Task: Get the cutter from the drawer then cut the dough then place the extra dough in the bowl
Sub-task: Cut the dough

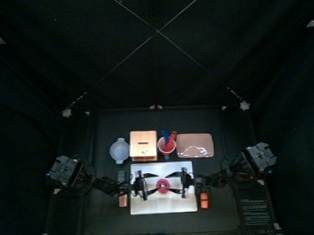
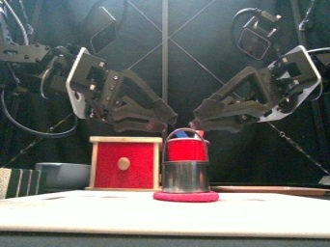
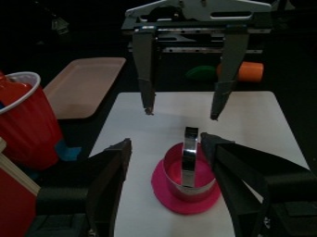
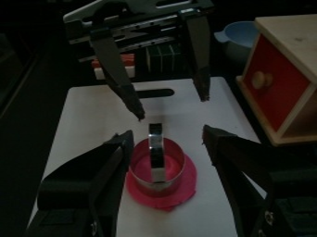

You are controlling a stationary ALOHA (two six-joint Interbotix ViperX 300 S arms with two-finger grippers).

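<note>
The round metal cutter (image 2: 187,175) stands upright on the flat pink dough (image 2: 187,196) in the middle of the white cutting board (image 1: 166,203). Its wire handle (image 3: 190,148) arches over the top. My left gripper (image 3: 165,144) hangs open above the cutter, one jaw on each side, touching nothing. From the opposite side my right gripper (image 4: 168,136) does the same, also open. In the top view the left gripper (image 1: 142,186) and right gripper (image 1: 187,183) face each other over the dough.
Behind the board stand the wooden box (image 2: 125,164) with its red drawer front shut, the blue-grey bowl (image 1: 119,149) to its left, the red cup (image 1: 167,144) and the pink tray (image 1: 198,144). Orange and green toy foods (image 3: 242,71) lie at the board's right.
</note>
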